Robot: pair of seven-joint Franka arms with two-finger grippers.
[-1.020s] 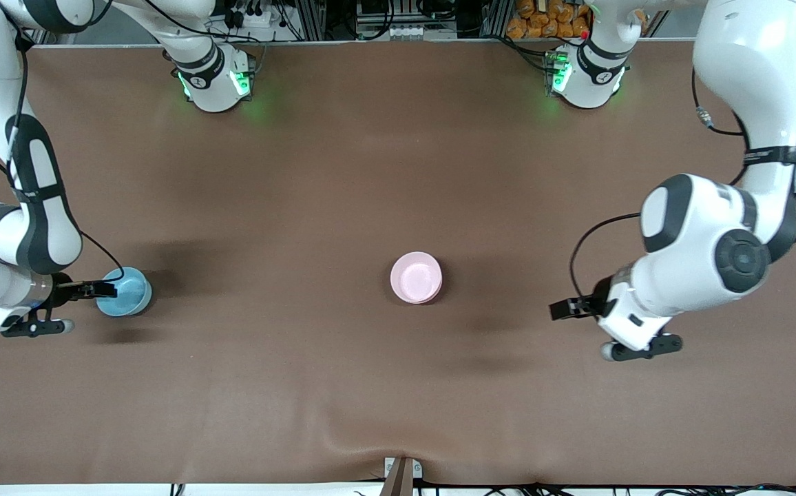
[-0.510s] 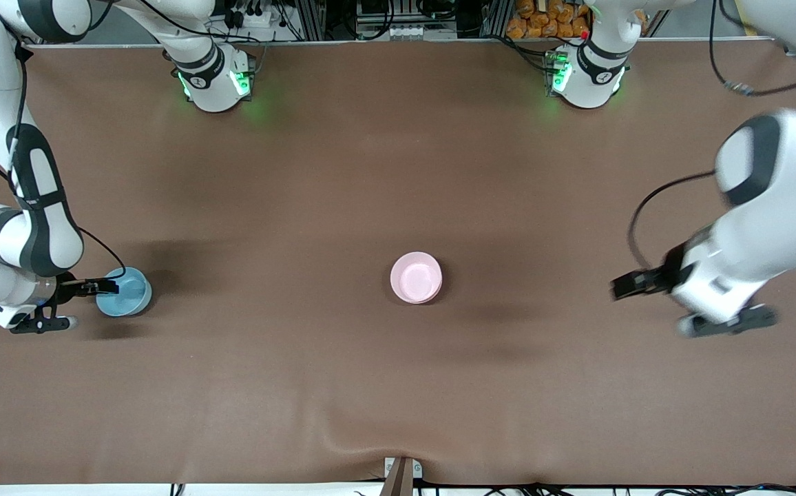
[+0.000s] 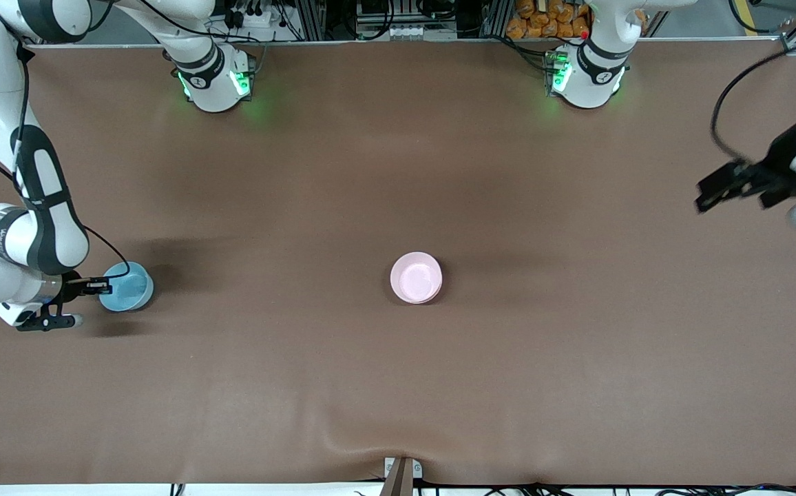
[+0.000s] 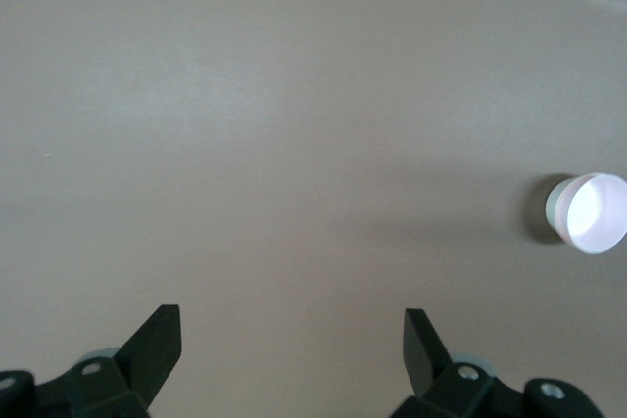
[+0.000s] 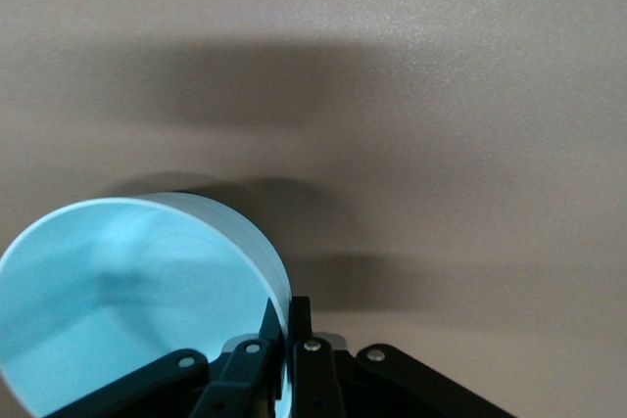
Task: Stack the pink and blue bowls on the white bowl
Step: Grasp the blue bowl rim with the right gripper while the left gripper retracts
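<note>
across the brown tabletop (image 3: 398,386), which fills the front view, both arms reach from their bases along its top edge. the right arm bends down at its own end of the tabletop, and the right gripper (image 3: 103,284) is closed on the rim of the blue bowl (image 3: 128,286); the right wrist view shows its two fingers (image 5: 294,359) pinched together over the bowl's wall, one inside and one outside. the blue bowl sits on the tabletop, well apart from the pink bowl (image 3: 416,277). the left arm is raised at the left arm's end of the tabletop, and the left gripper (image 3: 711,191) hangs over bare cloth there with its fingers (image 4: 157,345) spread wide and nothing between them. the pink bowl stands upright near the middle of the tabletop, nested in the white bowl (image 4: 558,210), whose pale wall shows beneath it in the left wrist view; from the front only the pink rim and inside show.
</note>
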